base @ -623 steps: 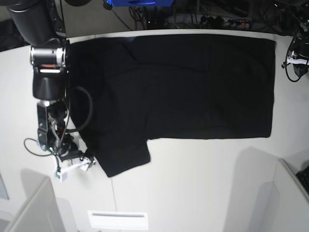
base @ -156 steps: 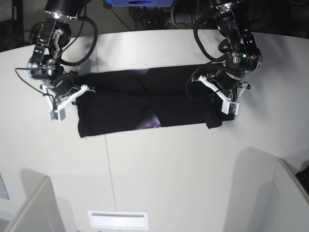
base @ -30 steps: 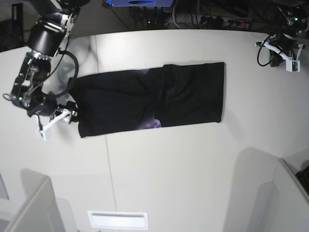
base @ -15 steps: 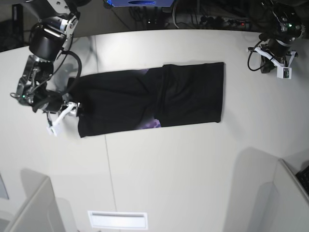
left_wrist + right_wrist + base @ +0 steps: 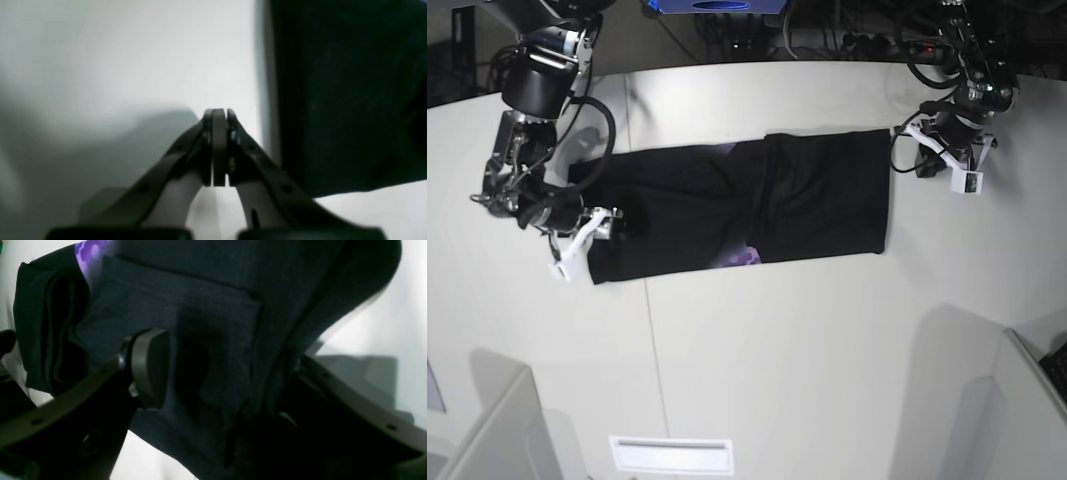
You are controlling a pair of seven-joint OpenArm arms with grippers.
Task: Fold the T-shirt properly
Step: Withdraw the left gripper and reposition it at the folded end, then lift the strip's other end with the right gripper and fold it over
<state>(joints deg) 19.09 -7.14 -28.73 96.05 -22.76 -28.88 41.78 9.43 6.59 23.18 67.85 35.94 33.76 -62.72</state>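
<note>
Left wrist: the left gripper (image 5: 219, 115) is clenched on nothing above the white table (image 5: 116, 60); the T-shirt (image 5: 347, 93) lies just right, blurred.

Right wrist: the right gripper (image 5: 227, 373) straddles bunched cloth, jaws spread; its right fingertip is hidden behind fabric.

Base: the shirt lies folded lengthwise mid-table, a gripper at each end.

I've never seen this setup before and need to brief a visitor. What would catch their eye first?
The black T-shirt, folded into a long band across the middle of the white table, with a purple print peeking out at its fold. The right tool stands open around the cloth at one end. The left tool is shut, just off the shirt's other end.
</note>
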